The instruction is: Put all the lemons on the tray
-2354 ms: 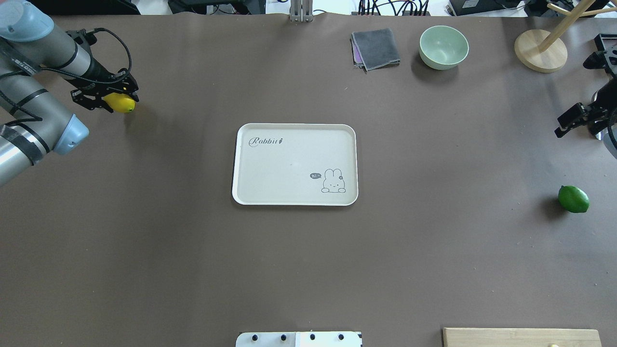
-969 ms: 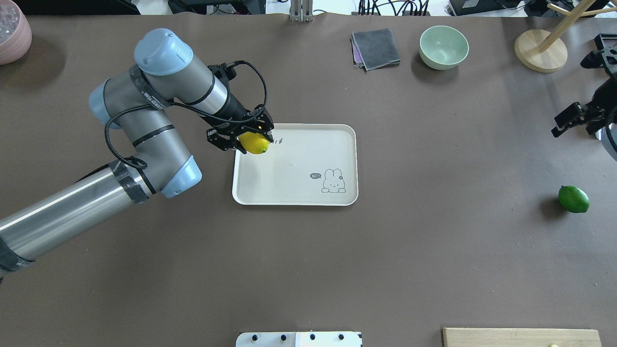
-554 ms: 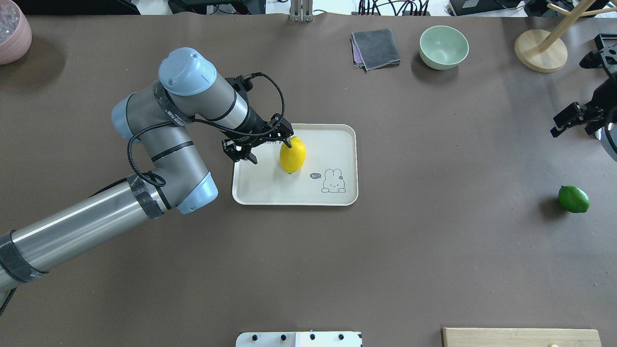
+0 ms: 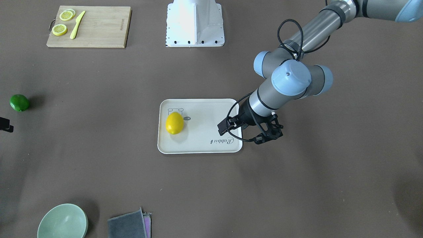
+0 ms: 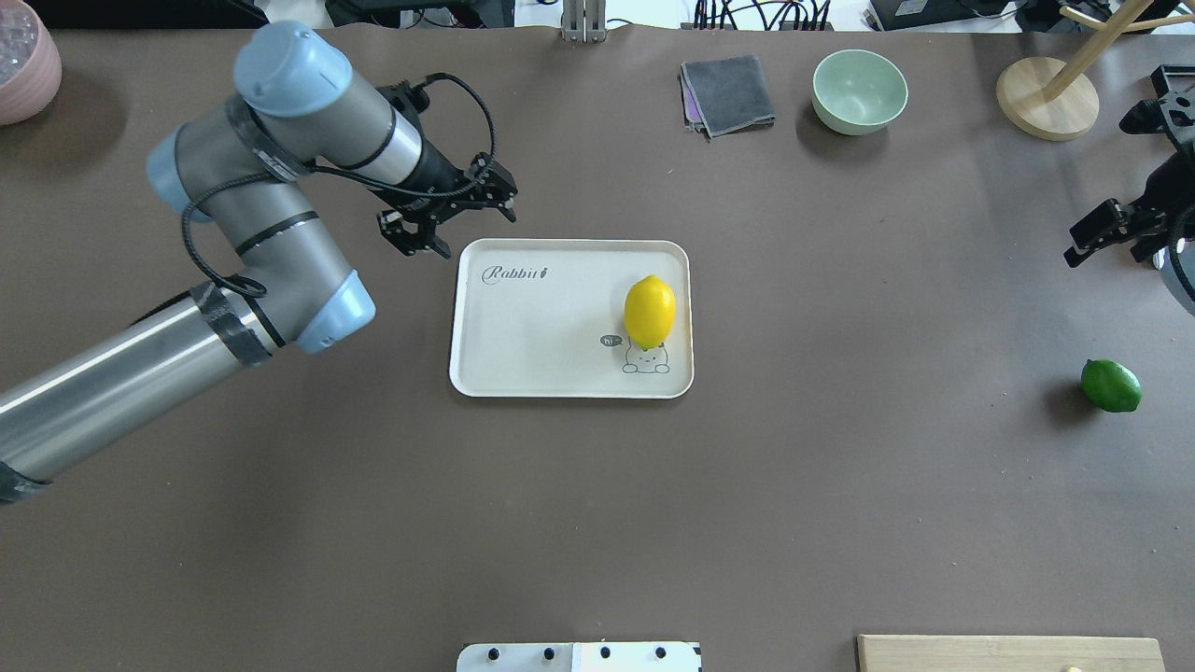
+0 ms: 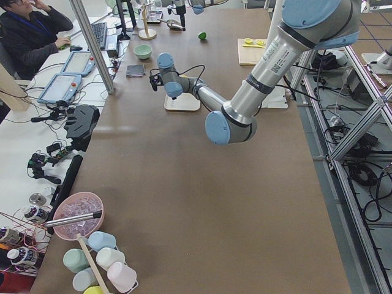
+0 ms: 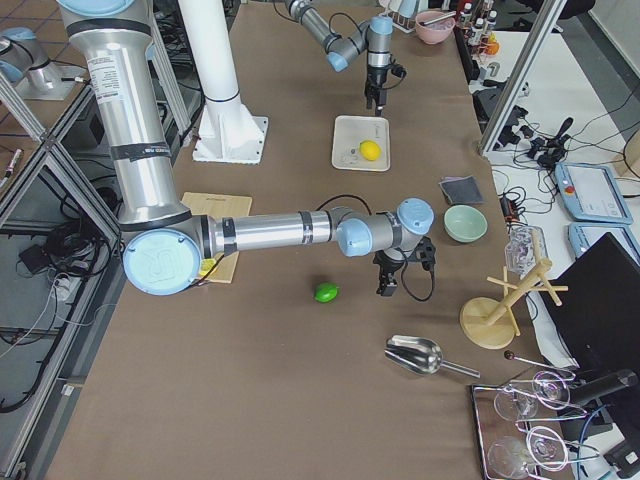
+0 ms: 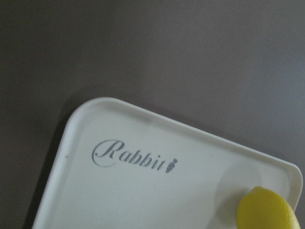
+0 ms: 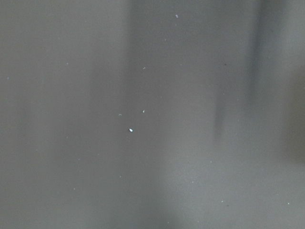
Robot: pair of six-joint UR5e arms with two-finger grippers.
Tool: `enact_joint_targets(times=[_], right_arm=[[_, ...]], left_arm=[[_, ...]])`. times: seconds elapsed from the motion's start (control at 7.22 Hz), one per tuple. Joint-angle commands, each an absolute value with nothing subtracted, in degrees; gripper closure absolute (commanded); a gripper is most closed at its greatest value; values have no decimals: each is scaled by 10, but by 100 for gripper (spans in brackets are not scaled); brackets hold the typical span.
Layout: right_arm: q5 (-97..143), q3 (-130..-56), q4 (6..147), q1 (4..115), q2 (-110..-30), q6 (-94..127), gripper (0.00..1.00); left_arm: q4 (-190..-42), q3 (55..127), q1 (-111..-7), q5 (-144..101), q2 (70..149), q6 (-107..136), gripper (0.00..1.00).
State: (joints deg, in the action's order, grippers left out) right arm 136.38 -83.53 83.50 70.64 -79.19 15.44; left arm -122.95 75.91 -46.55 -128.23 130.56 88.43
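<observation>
Pulling spread, empty left fingers (image 4: 226,128) back off tray (image 5: 523,359), leaving yellow lemon (image 5: 650,311) released at rabbit drawing (image 5: 646,360); still needing green lemon (image 5: 1111,385) fetched from tabletop (image 5: 840,513).

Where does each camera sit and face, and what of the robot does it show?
Overhead: behind robot, looking forward-down; left arm, open left end effector.
Front-facing: opposite side, facing robot; left arm on image right.
Exterior left: table end; left arm near.
Exterior right: other end; right arm near.
Left wrist: down on tray corner; no body.
Right wrist: only table surface; no body.
Shared: overhead and front-facing show yellow lemon on tray.
</observation>
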Motion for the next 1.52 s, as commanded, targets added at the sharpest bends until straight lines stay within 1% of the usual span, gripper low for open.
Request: enact_joint_targets(times=[0.0, 0.42, 0.55, 0.83, 0.97, 1.38], right_arm=[[1365, -841, 835, 706, -792, 167, 0], [1361, -895, 834, 704, -815, 167, 0], [1357, -930, 833, 690, -853, 157, 0], [1311, -1002, 833, 647, -923, 138, 0], [1280, -1014, 833, 624, -951, 105, 0], [1253, -1013, 834, 592, -983, 70, 0]], left_arm=[[-1225, 758, -545, -1346, 1255, 773, 2], [-1218, 754, -600, -1354, 1181, 573, 2], [-1197, 754, -606, -1350, 1166, 501, 2], [-1192, 752, -605, -1348, 1146, 462, 2], [-1192, 751, -605, -1349, 1145, 462, 2], [-1192, 750, -603, -1349, 1143, 463, 2]])
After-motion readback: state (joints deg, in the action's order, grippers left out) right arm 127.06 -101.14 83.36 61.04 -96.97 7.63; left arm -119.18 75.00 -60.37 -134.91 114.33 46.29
